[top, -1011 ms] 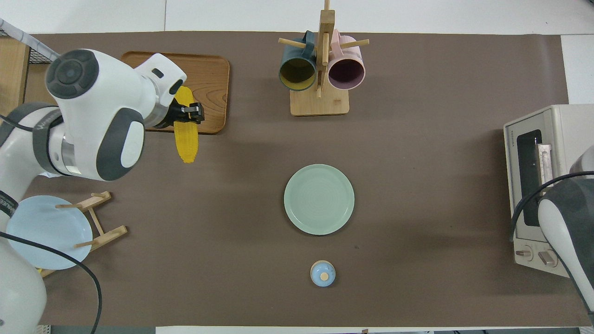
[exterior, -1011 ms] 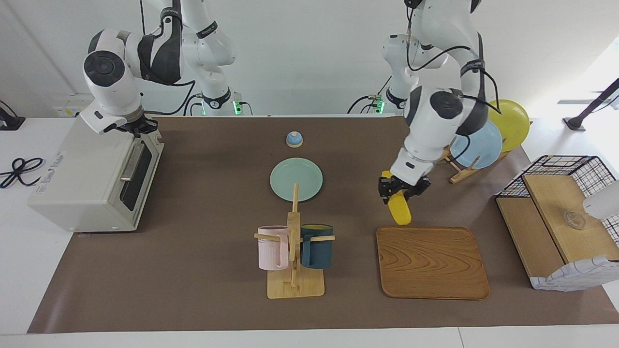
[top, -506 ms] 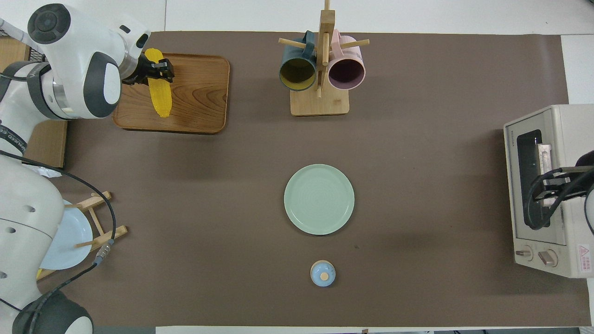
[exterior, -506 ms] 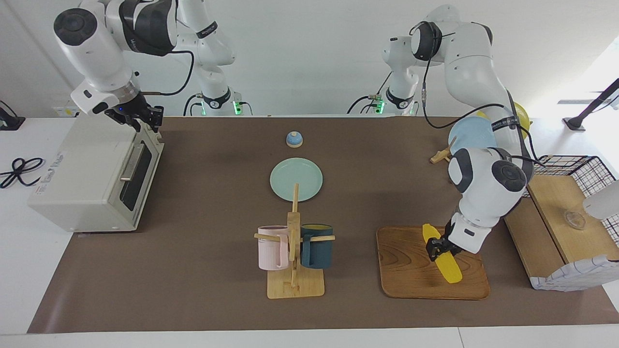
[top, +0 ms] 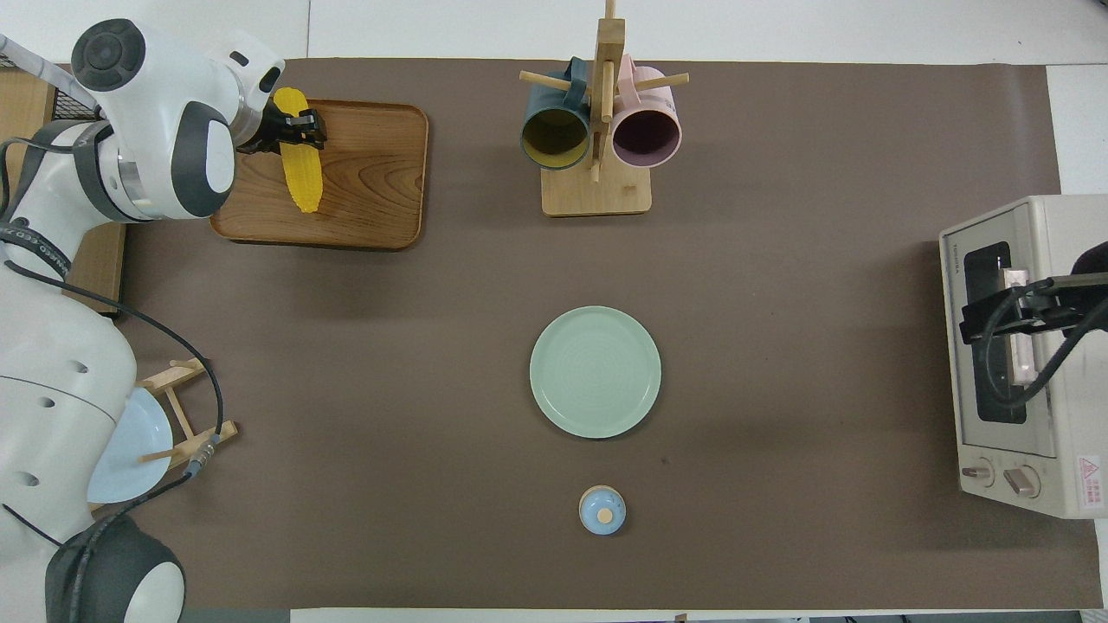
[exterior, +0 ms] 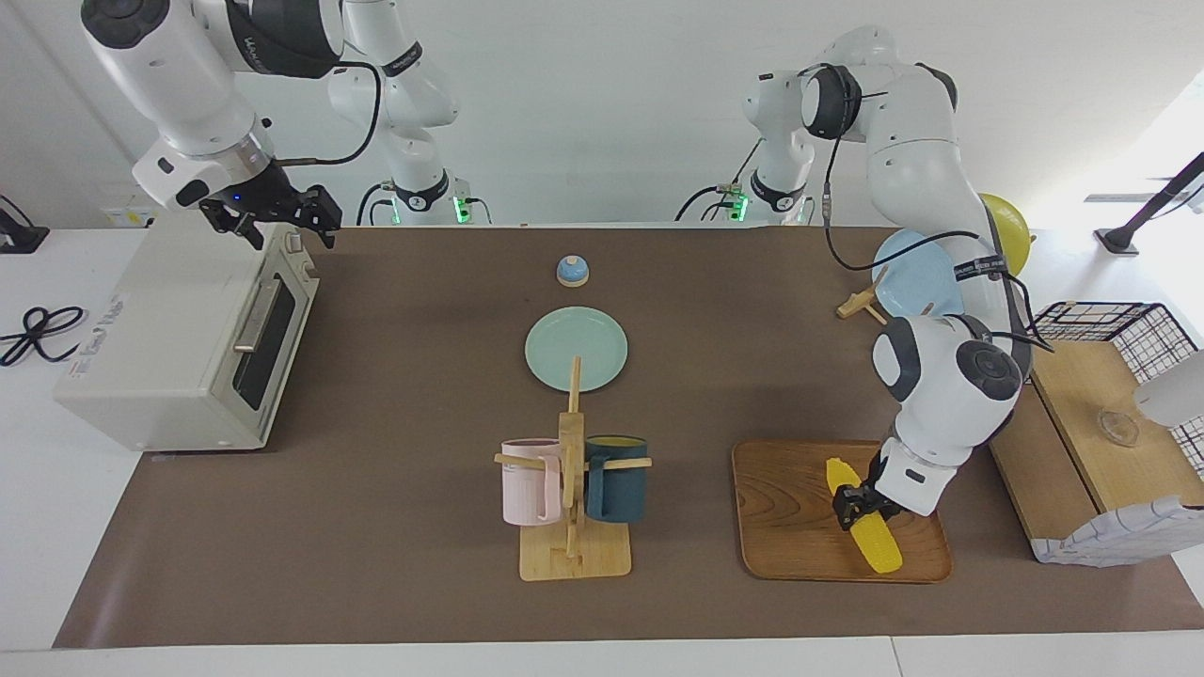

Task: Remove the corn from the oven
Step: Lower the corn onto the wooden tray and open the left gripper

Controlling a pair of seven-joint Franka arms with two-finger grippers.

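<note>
The yellow corn (exterior: 886, 551) (top: 304, 180) lies slantwise on the wooden tray (exterior: 790, 512) (top: 372, 186) toward the left arm's end of the table. My left gripper (exterior: 858, 503) (top: 293, 130) is low over the tray, shut on the corn's middle. The off-white oven (exterior: 160, 338) (top: 1078, 227) stands at the right arm's end with its glass door closed. My right gripper (exterior: 273, 214) (top: 1008, 311) hangs open a little above the oven's top front corner, holding nothing.
A green plate (exterior: 576, 348) and a small blue bell (exterior: 572, 271) sit mid-table. A wooden mug rack (exterior: 572, 527) with a pink and a dark blue mug stands farther from the robots. A plate rack with a light blue plate (exterior: 917, 273) and a wire basket (exterior: 1110, 320) are near the tray.
The left arm carried the corn from the air beside the tray down onto the tray. The right gripper lifted off the oven's top front edge and opened.
</note>
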